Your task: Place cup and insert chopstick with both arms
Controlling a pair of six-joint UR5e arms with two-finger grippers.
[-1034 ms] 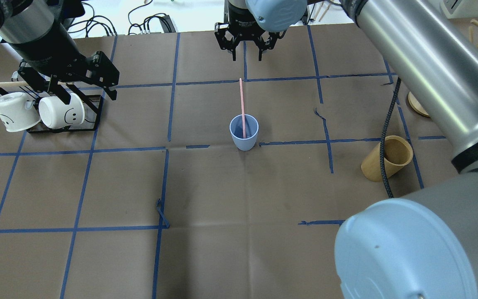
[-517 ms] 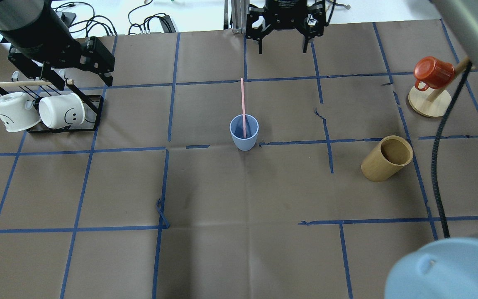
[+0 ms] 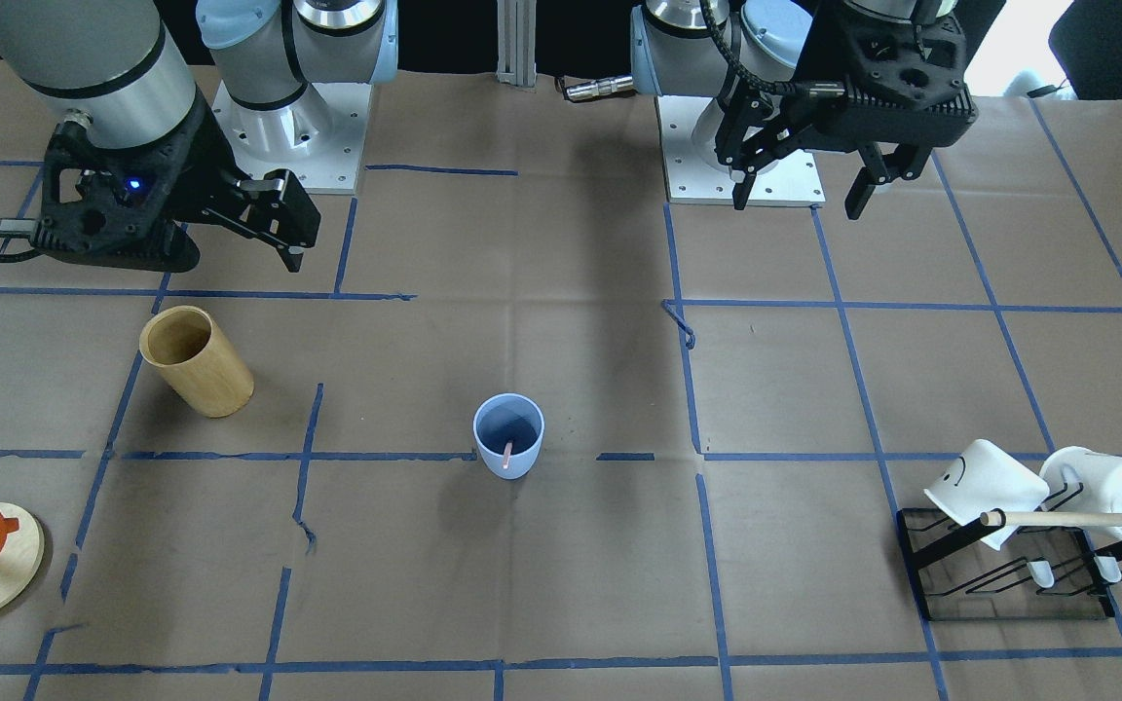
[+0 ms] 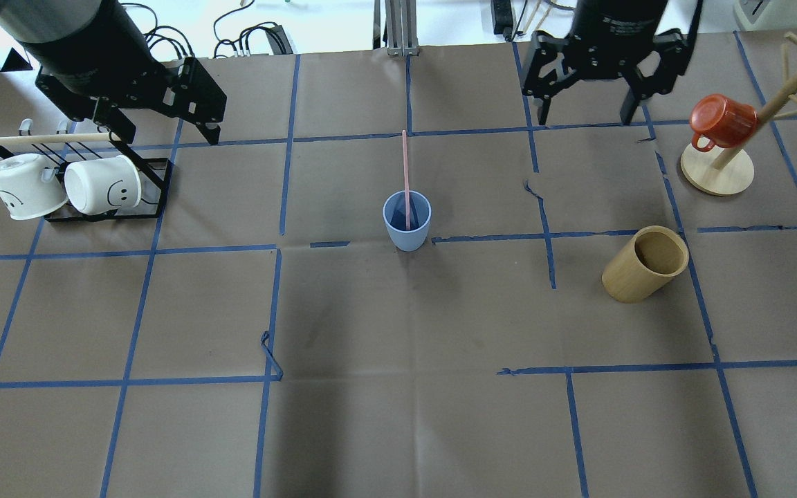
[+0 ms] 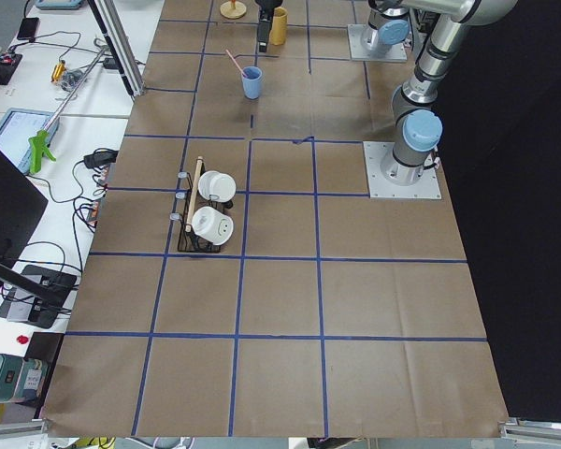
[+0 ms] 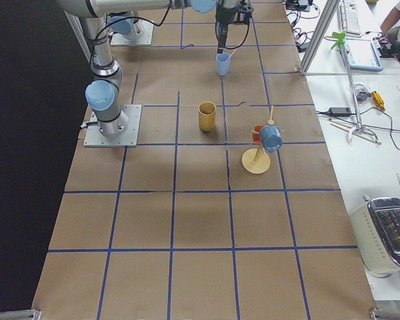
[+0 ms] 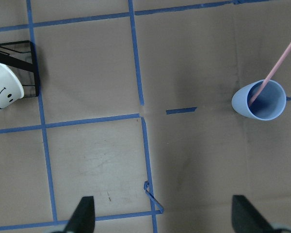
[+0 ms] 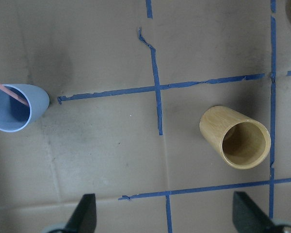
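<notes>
The light-blue cup (image 4: pixel 407 223) stands upright at the table's middle. The pale-pink chopstick (image 4: pixel 405 169) stands in it and leans on the rim toward the far side. Both also show in the front view, cup (image 3: pixel 508 436) and chopstick (image 3: pixel 507 454), and in the left wrist view, cup (image 7: pixel 259 101) and chopstick (image 7: pixel 275 68). My left gripper (image 4: pixel 169 131) is open and empty, high over the far left by the mug rack. My right gripper (image 4: pixel 584 114) is open and empty, high over the far right, well away from the cup.
A tan wooden cylinder (image 4: pixel 644 264) stands right of the cup. A black rack (image 4: pixel 104 211) with two white mugs and a long dowel (image 4: pixel 46 139) sits at the far left. A red mug (image 4: pixel 720 119) hangs on a wooden tree (image 4: pixel 717 173) at the far right.
My right gripper has swung from above the chopstick's far end off to the right. My left gripper has shifted slightly right. The cup and chopstick have not moved.
</notes>
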